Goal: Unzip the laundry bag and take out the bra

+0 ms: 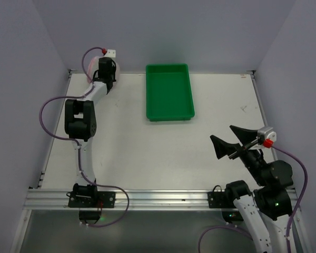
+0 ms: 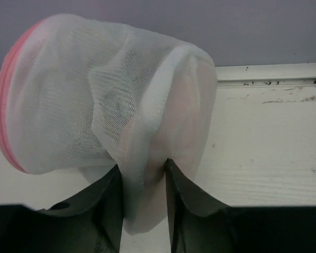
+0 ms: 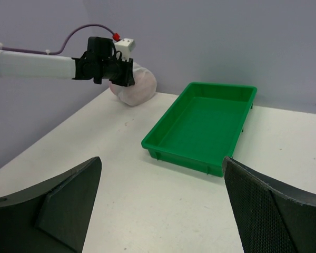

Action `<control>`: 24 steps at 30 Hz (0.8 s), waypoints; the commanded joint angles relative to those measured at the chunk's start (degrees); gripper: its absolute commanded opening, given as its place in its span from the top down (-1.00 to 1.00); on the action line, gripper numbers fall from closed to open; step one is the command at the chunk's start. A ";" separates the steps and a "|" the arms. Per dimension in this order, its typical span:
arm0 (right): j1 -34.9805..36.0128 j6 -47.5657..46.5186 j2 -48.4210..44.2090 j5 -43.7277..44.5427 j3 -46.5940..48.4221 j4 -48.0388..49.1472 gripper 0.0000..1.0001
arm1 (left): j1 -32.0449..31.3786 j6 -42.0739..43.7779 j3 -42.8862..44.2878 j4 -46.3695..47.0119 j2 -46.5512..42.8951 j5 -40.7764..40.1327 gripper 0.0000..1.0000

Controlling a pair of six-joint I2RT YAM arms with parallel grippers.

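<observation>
The laundry bag [image 2: 95,95], white mesh with a pink rim on its left face, lies at the table's far left corner by the back wall. It also shows as a small pale lump in the right wrist view [image 3: 139,87]. My left gripper [image 2: 142,166] is shut on a fold of the bag's mesh, both fingers pressing the fabric. From above, the left gripper [image 1: 106,68] covers the bag. The bra is hidden; only a pale pink tint shows through the mesh. My right gripper [image 1: 226,138] hangs wide open above the table's near right, holding nothing [image 3: 160,161].
A green tray [image 1: 168,66] stands at the back middle of the table, right of the bag; it holds nothing [image 3: 200,126]. The back wall and an aluminium rail [image 2: 268,81] run just behind the bag. The left arm's purple cable [image 1: 47,113] loops along the left edge.
</observation>
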 commanded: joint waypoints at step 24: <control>-0.20 4.33 -0.20 -2.86 1.43 -0.33 -0.97 | -42.64 -35.74 -37.11 -51.87 -28.80 -44.29 1.00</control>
